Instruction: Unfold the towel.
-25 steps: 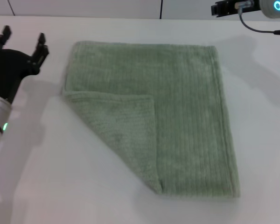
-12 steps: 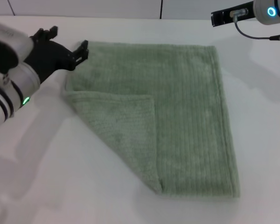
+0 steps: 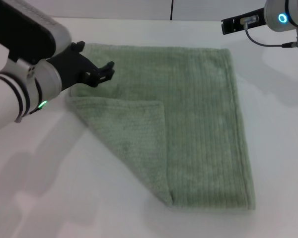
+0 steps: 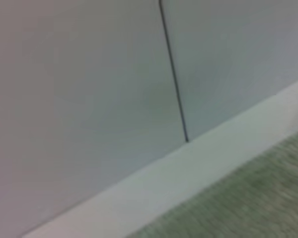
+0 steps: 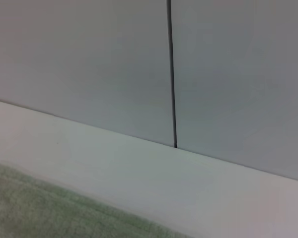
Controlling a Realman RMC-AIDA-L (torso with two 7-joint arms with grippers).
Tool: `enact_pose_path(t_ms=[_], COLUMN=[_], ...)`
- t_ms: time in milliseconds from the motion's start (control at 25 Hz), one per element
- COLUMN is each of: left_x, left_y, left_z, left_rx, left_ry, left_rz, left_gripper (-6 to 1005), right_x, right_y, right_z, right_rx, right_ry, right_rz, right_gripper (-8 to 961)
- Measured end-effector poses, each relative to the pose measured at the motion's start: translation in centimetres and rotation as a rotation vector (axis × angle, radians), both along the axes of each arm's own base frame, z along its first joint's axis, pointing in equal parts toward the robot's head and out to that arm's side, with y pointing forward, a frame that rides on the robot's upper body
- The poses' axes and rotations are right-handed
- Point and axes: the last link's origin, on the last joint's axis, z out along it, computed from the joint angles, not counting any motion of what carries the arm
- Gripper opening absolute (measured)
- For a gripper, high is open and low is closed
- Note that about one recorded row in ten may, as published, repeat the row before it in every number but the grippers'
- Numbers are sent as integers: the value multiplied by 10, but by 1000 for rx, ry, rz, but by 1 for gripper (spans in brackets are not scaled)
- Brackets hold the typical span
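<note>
Left gripper (image 3: 95, 68) has advanced over the towel (image 3: 198, 114) far-left corner, fingers apart — overshooting the folded flap (image 3: 124, 134) risks missing it.

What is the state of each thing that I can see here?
towel: flat on the table, near-left corner folded over onto it, not yet unfolded.
left gripper: open, empty, over the towel's far-left corner.
right gripper: beyond the towel's far-right corner, holding nothing.
table: white, bearing the towel.
</note>
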Motion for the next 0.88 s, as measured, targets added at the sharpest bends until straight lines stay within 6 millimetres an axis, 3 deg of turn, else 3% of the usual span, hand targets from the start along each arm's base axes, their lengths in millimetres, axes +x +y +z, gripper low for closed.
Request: enact_pose_path(t_ms=[440, 880], left_x=[26, 31], left_y=[1, -2], left_z=[13, 8], left_rx=[-83, -97], left_ry=[-1, -7], left_rz=[4, -9], left_gripper=[798, 796], right_x=[-1, -1], right_y=[0, 1], right_z=[-3, -6], right_rx=[0, 18], right_ry=[-55, -13], right_rz=[104, 57], right_gripper=[0, 1])
